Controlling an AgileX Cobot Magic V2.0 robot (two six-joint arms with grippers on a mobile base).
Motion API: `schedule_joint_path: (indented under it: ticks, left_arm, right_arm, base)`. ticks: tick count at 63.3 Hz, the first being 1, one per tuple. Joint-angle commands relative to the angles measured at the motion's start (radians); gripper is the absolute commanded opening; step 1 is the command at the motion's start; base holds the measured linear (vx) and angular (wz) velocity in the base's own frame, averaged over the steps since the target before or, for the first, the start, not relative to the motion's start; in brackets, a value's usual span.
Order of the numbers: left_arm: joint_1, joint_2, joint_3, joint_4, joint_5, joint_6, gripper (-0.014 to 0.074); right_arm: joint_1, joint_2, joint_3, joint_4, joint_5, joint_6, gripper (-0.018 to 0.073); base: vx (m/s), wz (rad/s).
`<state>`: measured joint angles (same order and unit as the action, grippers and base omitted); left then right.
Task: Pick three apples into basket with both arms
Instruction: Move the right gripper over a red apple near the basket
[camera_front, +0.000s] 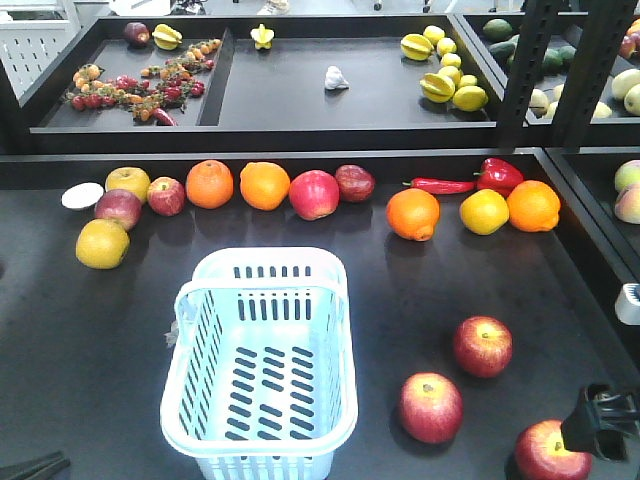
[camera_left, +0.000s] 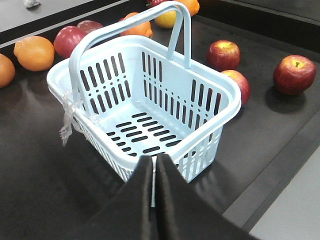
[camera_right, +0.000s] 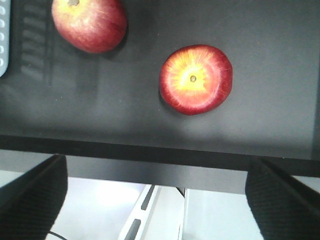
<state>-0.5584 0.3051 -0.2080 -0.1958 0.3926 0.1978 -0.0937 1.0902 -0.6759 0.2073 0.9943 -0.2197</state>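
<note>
Nothing is done yet. The basket (camera_front: 176, 380) is empty, and the three apples (camera_front: 431, 407) lie on the worktop (camera_front: 420, 290) at its four o'clock. My left hand (camera_left: 153, 160) is clenched on nothing. My right hand (camera_right: 155, 167) is released, hovering near the closest apple (camera_right: 196, 79).

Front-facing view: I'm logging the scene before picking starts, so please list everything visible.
Basket: one, pale blue, empty, front centre of the table.
Apples: three, red, right of the basket.
Other apples: four, red, back row.
Oranges: four, orange, back row.
Yellow fruits: three, yellow, back row.
Peppers: two, red, back right.
White disc: one, white, back left.
Shelf produce: many, mixed colours, upper shelf; too small to count.
Left tool: one, black, shut, facing the basket.
Right tool: one, black, open, by the front-right apple.
</note>
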Motion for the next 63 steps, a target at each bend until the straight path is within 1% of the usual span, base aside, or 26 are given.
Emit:
schedule_joint_path:
  ticks: [1, 12, 23, 29, 33, 37, 42, 43, 51, 63]
  left_arm:
    - [-0.002, 0.007, -0.029, -0.015, -0.068, -0.008, -0.0006]
    - [-0.002, 0.007, -0.029, -0.015, -0.068, -0.008, -0.0006]
    - [-0.002, 0.007, -0.029, -0.015, -0.068, -0.008, -0.0006]
    - [-0.002, 0.007, -0.029, -0.015, -0.068, -0.008, -0.0006]
    - [-0.002, 0.007, -0.029, -0.015, -0.068, -0.008, -0.0006]
    - [-0.002, 0.007, -0.029, -0.015, -0.068, -0.008, -0.0006]
    - [-0.002, 0.007, -0.029, -0.015, -0.068, -0.008, -0.0006]
    - [-0.002, 0.007, -0.029, -0.015, -0.068, -0.008, -0.0006]
    - [-0.002, 0.007, -0.029, -0.015, -0.068, -0.008, -0.0006]
    - [-0.002, 0.007, -0.029, -0.015, -0.068, -0.008, -0.0006]
  right_arm:
    - [-0.003, 0.028, -0.032, 0.012, -0.034, -0.010, 0.0704]
    - [-0.003, 0.123, -0.046, 0.002, -0.050, -0.010, 0.0704]
    - [-0.002, 0.219, -0.126, -0.008, -0.023, -0.009, 0.0699]
    - [0.036, 0.257, -0.160, -0.043, -0.023, 0.001, 0.0698]
    - [0.087, 0.281, -0.172, -0.110, -0.038, 0.039, 0.0697]
    - [0.137, 0.301, -0.173, -0.194, -0.062, 0.116, 0.0694]
    - [0.180, 0.329, -0.172, -0.253, -0.081, 0.202, 0.0691]
    - [0.185, 0.335, -0.172, -0.259, -0.084, 0.220, 0.0690]
    - [0.192, 0.382, -0.172, -0.268, -0.099, 0.255, 0.0687]
    - [0.192, 0.444, -0.172, -0.266, -0.137, 0.256, 0.0685]
  base:
    - [0.00, 0.00]
    - [0.00, 0.00]
    - [0.00, 0.00]
    - [0.00, 0.00]
    - [0.00, 0.00]
    - [0.00, 0.00]
    - [0.00, 0.00]
    - [0.00, 0.00]
    - [0.00, 0.00]
    - [0.00, 0.00]
